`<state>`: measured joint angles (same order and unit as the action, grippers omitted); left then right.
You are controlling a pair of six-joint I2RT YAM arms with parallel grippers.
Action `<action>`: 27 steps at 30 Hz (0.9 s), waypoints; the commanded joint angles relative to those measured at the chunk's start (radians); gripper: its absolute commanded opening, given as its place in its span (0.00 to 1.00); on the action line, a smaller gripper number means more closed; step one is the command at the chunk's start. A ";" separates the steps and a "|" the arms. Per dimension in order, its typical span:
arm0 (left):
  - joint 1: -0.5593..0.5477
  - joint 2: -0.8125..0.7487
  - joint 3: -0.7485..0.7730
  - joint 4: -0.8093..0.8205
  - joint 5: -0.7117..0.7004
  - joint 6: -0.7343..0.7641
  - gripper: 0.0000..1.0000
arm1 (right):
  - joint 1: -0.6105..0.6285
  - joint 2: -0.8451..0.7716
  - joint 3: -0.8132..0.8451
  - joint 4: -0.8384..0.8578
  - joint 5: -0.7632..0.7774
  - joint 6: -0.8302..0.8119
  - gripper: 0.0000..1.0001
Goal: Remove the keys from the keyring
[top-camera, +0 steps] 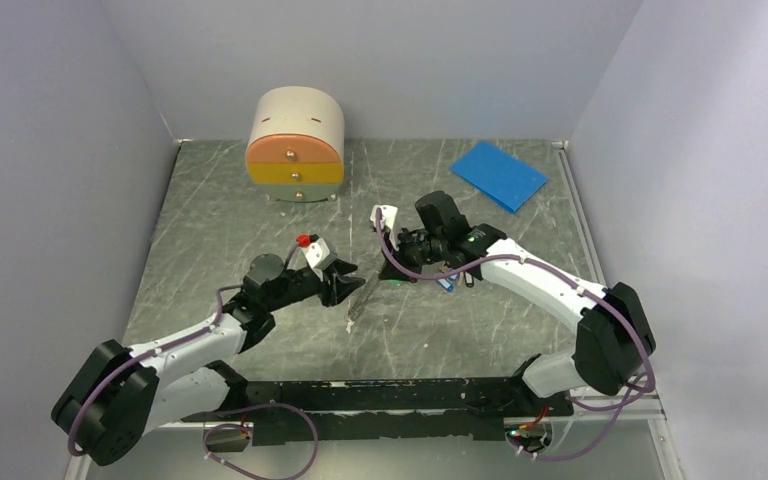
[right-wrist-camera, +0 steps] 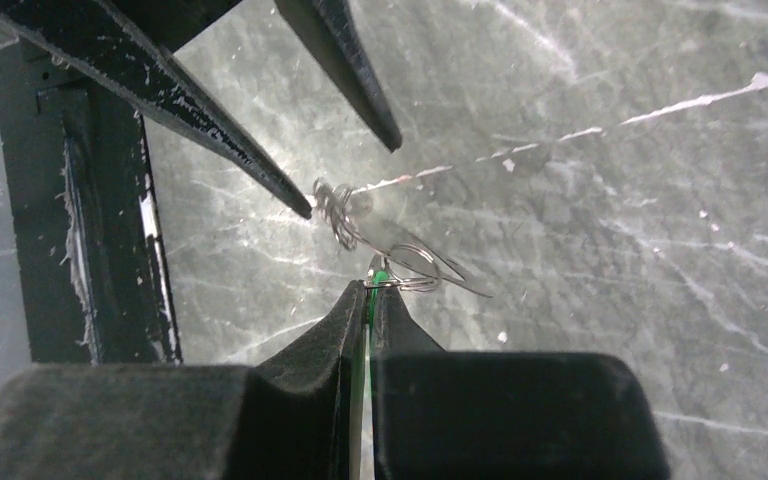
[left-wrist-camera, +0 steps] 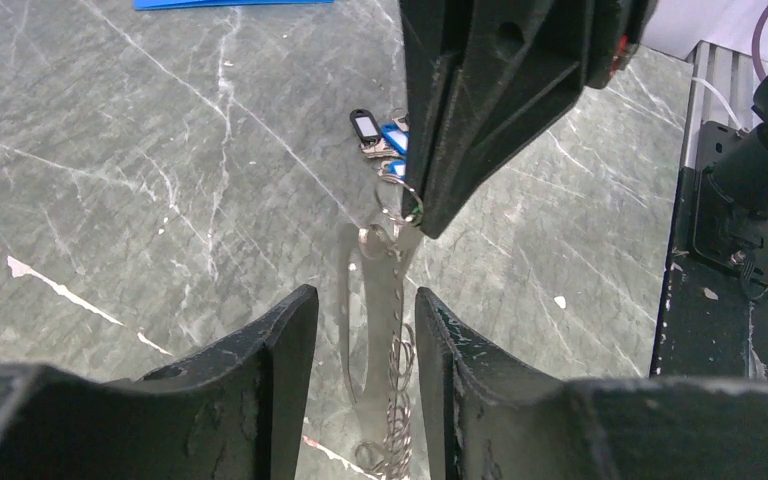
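In the right wrist view my right gripper (right-wrist-camera: 370, 285) is shut on the keys, a thin sliver of green tag (right-wrist-camera: 369, 300) showing between its fingers. From that tip the keyring (left-wrist-camera: 397, 365), a thin grey wire chain, hangs down over the table. It passes just beyond the fingertips of my left gripper (left-wrist-camera: 365, 295), which stand open. Seen from above, the left gripper (top-camera: 345, 288) and the right gripper (top-camera: 392, 276) face each other mid-table, with the keyring (top-camera: 360, 300) between them.
Small blue and black tags (left-wrist-camera: 380, 130) lie on the table just behind the right gripper. A round drawer box (top-camera: 295, 145) stands at the back, a blue pad (top-camera: 498, 172) at the back right. The black base rail (top-camera: 390, 395) runs along the near edge.
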<state>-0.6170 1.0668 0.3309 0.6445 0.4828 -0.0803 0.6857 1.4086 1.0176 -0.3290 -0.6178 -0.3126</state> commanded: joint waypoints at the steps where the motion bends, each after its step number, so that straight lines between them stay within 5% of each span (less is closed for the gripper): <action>1: -0.002 0.004 0.000 0.051 -0.010 -0.033 0.47 | 0.022 -0.020 0.076 -0.120 0.006 -0.018 0.00; 17: -0.004 0.056 0.003 0.111 0.196 -0.003 0.57 | 0.026 0.006 0.158 -0.288 -0.041 0.117 0.00; 27: -0.030 0.008 0.012 0.046 -0.034 -0.083 0.57 | 0.027 0.007 0.133 -0.139 0.197 0.569 0.00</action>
<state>-0.6258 1.1278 0.3313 0.6708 0.5682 -0.1028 0.7124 1.4189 1.1332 -0.5453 -0.5385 0.0338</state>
